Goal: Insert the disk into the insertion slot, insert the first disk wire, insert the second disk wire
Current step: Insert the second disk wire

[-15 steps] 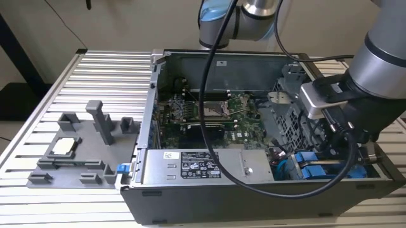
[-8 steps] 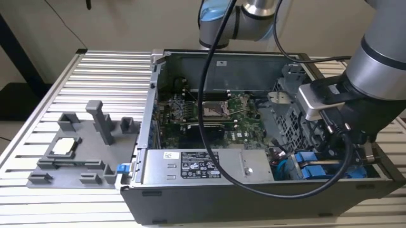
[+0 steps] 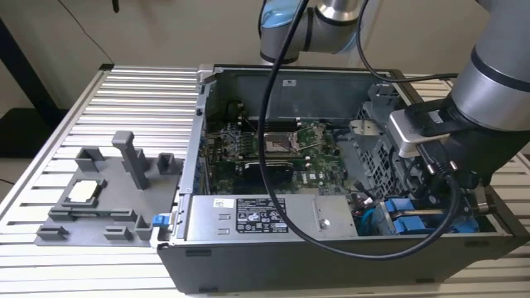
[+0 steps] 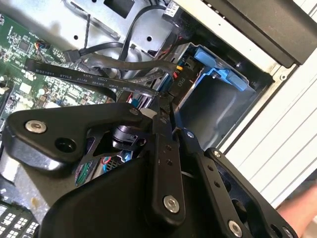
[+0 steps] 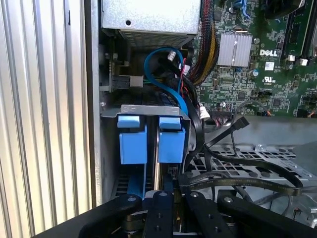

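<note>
Exterior view first: a ribbed metal table (image 3: 108, 118) carries an open computer case (image 3: 331, 261) lying on its side, with a grey plastic fixture (image 3: 108, 198) right beside it toward the exterior view's left. Pale wall stands behind. Inside the case sit the green motherboard (image 3: 282, 155) and, along the near wall, the grey power supply box (image 3: 265, 217) with its black-and-white sticker. The robot arm (image 3: 497, 81) reaches down into the corner at the exterior view's right, and a thick black cable (image 3: 273, 124) loops from it across the case opening, crossing in front of the motherboard and power supply.

Below the arm, the gripper (image 5: 166, 186) hangs over the drive bay, its black fingers (image 5: 163, 218) drawn close together; whether they clamp anything I cannot tell. The disk (image 5: 156, 163) stands on edge in the bay between two bright blue carrier tabs (image 5: 132, 141), its long axis running down into the slot, just beside the case wall. Black flat cables (image 4: 94, 79) and a blue wire (image 5: 158, 74) crowd the space beside the bay, near the gripper.
</note>
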Motion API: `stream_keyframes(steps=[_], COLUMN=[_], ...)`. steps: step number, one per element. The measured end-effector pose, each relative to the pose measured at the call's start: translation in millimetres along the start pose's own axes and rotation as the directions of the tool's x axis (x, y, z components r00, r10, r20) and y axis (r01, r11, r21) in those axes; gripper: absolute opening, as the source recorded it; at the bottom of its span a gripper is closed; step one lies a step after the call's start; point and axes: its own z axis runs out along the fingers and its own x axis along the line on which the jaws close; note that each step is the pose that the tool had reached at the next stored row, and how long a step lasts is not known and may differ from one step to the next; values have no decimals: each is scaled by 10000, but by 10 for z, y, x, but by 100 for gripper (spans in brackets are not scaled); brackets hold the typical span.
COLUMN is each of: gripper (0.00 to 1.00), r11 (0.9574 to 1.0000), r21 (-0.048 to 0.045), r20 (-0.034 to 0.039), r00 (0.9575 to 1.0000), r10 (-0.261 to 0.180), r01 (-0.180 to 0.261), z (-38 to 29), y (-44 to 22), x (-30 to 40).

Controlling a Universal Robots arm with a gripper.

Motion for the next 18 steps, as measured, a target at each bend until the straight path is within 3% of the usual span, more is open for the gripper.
stream_keyframes(steps=[10, 11, 18], gripper=[17, 24, 24], r11=[10000, 10000, 10000], r21=[0, 0, -1], r20=[11, 7, -4], r00=[10000, 10000, 10000], r10=[2, 2, 0], r01=[-2, -2, 0], z=[22, 18, -54], y=[4, 4, -10], x=[1, 1, -5])
